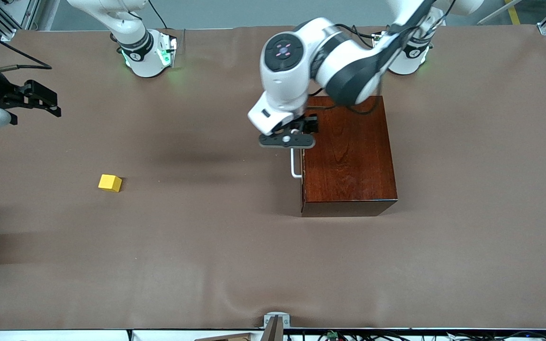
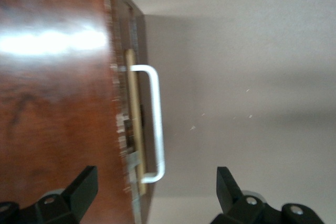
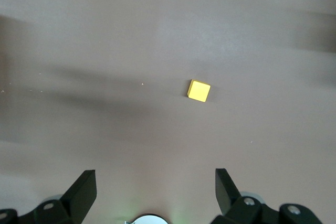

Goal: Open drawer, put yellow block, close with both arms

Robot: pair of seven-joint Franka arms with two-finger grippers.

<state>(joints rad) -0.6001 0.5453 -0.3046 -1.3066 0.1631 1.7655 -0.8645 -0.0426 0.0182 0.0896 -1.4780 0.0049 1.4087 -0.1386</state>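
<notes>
- Drawer: dark reddish-brown front, shut or nearly so, set in a glossy mahogany box toward the left arm's end of the desk.
- White loop handle sticks out from the drawer front, toward the right arm's end.
- In the left wrist view a thin pale wood strip shows at the drawer seam beside the handle; drawer inside hidden.
- Yellow block: small plain cube, flat on the desk toward the right arm's end, well apart from the box and a bit nearer the front camera than the handle.
- Left tool: over the handle's upper end at the box edge, fingers spread wide, holding nothing; one finger over the box top, the other over bare desk.
- Handle's upper part covered by the left tool in the front view.
- Right tool: at the right arm's end of the desk, up in the air, arm mostly cut off by the view edge.
- Right tool fingers wide apart, empty; block lies on the desk below, clear of them.
</notes>
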